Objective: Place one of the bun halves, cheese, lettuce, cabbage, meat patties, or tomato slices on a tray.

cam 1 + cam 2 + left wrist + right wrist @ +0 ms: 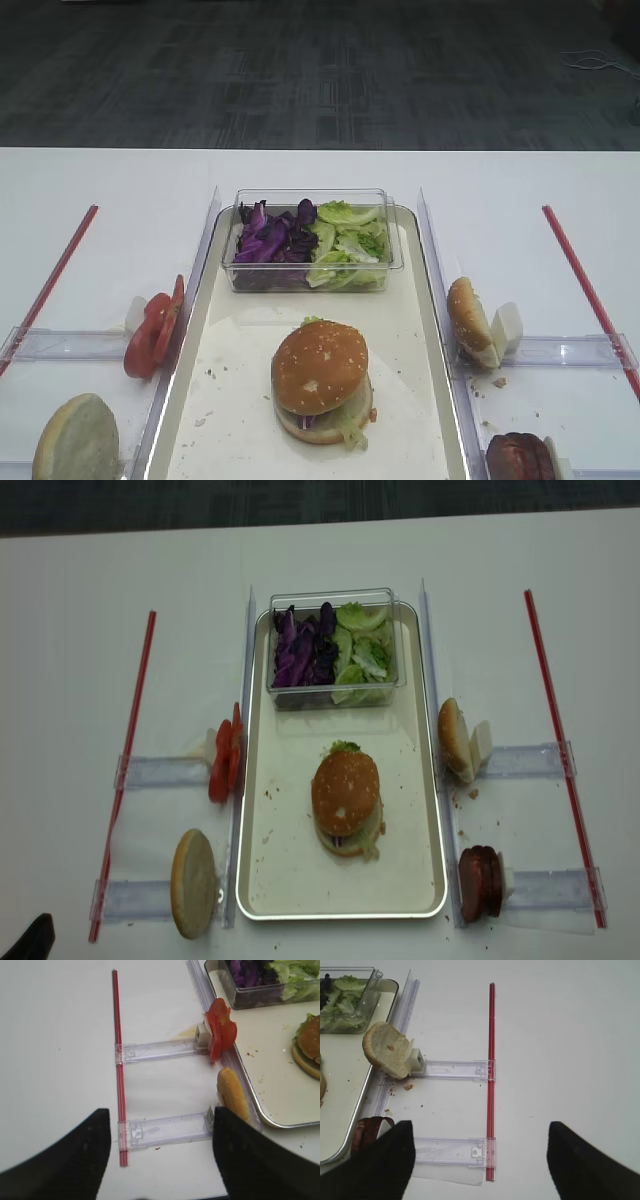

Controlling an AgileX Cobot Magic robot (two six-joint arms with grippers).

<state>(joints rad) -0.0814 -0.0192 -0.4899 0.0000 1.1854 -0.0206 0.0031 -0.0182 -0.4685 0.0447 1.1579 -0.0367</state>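
Meanwhile, right claw (477, 1160) wide open, empty, meat patties (367, 1132) just beside its left finger.

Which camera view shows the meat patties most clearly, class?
The realsense exterior high view: the meat patties stand whole on edge, right of the tray. The other high view cuts them off at its bottom edge; the right wrist view half hides them behind a pincer finger; the left wrist view lacks them.

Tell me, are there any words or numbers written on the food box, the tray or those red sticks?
None to read. The clear box of greens, the tray, the red sticks and the clear plastic holders all look plain: no words, labels, brands or numbers show in any view. The pale dots on the bun are seeds.
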